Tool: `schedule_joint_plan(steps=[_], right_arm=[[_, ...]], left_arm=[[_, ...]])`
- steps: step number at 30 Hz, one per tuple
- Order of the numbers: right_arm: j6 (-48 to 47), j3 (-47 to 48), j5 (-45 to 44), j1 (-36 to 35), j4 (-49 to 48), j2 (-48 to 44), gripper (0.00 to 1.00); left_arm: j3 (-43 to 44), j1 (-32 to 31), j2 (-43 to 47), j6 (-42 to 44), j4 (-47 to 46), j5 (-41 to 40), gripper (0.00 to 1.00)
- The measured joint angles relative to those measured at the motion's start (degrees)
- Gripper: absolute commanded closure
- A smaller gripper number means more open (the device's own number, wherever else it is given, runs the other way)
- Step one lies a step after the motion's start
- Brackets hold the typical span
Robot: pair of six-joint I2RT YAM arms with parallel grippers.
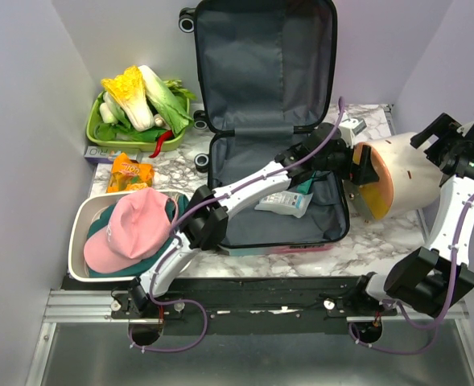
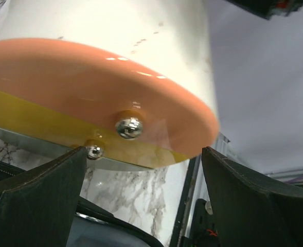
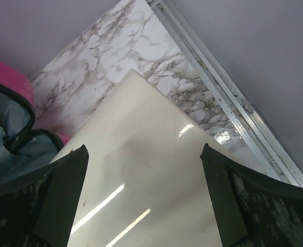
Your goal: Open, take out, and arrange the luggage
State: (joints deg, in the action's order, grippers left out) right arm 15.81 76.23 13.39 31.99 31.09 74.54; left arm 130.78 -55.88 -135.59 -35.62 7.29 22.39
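Note:
The luggage (image 1: 269, 121) lies open on the marble table, its lid upright against the back wall and its grey-lined lower half (image 1: 245, 225) flat. My left arm reaches across that half. The left gripper (image 1: 364, 173) (image 2: 143, 195) stands open just in front of the orange and yellow lid (image 2: 100, 87) of a cream container (image 1: 405, 181) lying on its side to the right of the luggage. My right gripper (image 1: 442, 149) (image 3: 143, 198) is open above the container's cream wall (image 3: 141, 170), with nothing between its fingers. A pink luggage edge (image 3: 22, 85) shows at the left of the right wrist view.
A clear packet (image 1: 285, 201) lies inside the luggage. A white basin (image 1: 80, 241) at the near left holds a pink cap (image 1: 128, 229). A green tray (image 1: 96, 133) of vegetables and an orange snack bag (image 1: 130, 173) sit at the back left. Walls close in on both sides.

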Motion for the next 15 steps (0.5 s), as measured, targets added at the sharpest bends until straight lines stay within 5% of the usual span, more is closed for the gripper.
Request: schedule_joint_plan(steps=[15], right_arm=[[0.24,-0.66,0.04,0.00,-1.81,0.09,0.00]], left_arm=[[2.34,-0.09,-5.81,-1.88,-1.05,-4.39,0.23]])
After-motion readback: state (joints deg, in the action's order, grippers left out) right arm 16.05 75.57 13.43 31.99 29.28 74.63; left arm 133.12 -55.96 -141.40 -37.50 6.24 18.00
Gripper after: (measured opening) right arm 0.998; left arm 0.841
